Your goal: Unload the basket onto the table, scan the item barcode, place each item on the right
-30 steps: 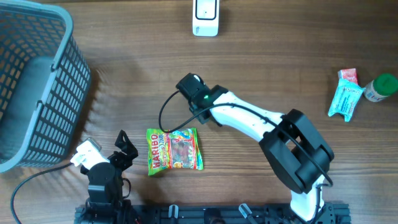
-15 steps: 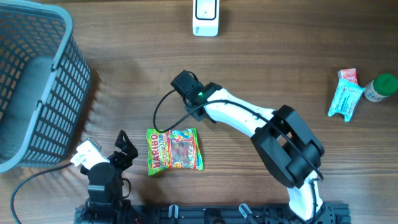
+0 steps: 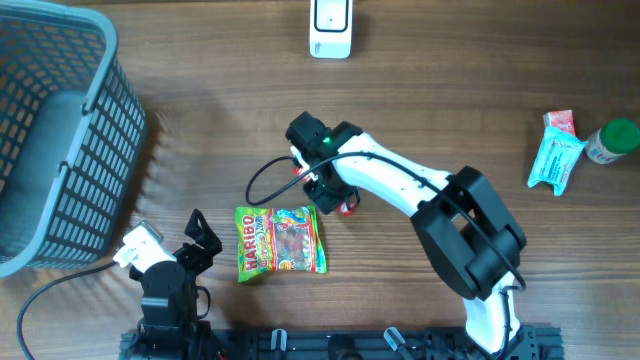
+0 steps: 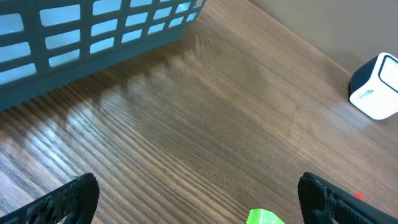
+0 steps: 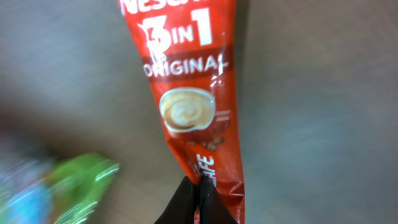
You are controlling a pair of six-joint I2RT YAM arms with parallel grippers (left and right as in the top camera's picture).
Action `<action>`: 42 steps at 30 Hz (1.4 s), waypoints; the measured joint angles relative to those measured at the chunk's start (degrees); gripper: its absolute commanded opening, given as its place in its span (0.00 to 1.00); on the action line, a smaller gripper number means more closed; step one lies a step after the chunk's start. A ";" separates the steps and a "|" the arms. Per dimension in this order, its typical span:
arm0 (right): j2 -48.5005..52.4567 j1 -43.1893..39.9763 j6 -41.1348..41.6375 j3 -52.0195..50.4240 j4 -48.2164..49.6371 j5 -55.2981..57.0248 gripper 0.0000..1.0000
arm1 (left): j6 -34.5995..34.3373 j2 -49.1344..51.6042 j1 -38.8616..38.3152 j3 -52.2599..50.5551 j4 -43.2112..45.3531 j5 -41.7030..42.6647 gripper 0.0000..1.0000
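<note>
Right wrist view shows the red 3 in 1 coffee sachet (image 5: 193, 93) pinched at its lower end by the right jaws, which are clenched on it. From overhead, the sachet is under the right arm (image 3: 400, 185) near the middle of the counter (image 3: 450, 90), just beside the upper right corner of the Haribo bag (image 3: 280, 240). Only its red ends show there, and I cannot tell whether it rests on the wood. The white scanner (image 3: 331, 28) stands well apart at the far edge. The left jaws, near the front edge left of the bag, are released wide with nothing between them. A grey basket (image 3: 110, 150) is at the left. A teal packet (image 3: 555, 160) and a green-capped bottle (image 3: 612, 140) lie at the far right.
</note>
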 measured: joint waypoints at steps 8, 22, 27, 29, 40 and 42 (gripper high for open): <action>-8.81 -5.55 -1.88 2.19 -0.31 -35.85 0.05 | 0.00 0.00 0.00 0.00 -0.02 0.00 1.00; -9.90 -9.68 -3.19 1.90 8.09 -70.47 0.04 | 0.00 0.00 0.00 0.00 0.00 0.00 1.00; -9.90 -9.97 -1.05 1.86 11.26 -79.56 0.05 | 0.00 0.00 0.00 0.00 0.00 0.00 1.00; -9.90 -10.10 0.90 1.86 11.82 -81.92 0.05 | 0.00 0.00 0.00 0.00 0.00 0.00 1.00; -9.90 -10.75 4.72 1.81 12.85 -83.84 0.04 | 0.00 0.00 0.00 0.00 -0.02 0.00 1.00; -9.90 -10.80 4.85 1.81 12.94 -83.84 0.04 | 0.00 0.00 0.00 0.00 -0.02 0.00 1.00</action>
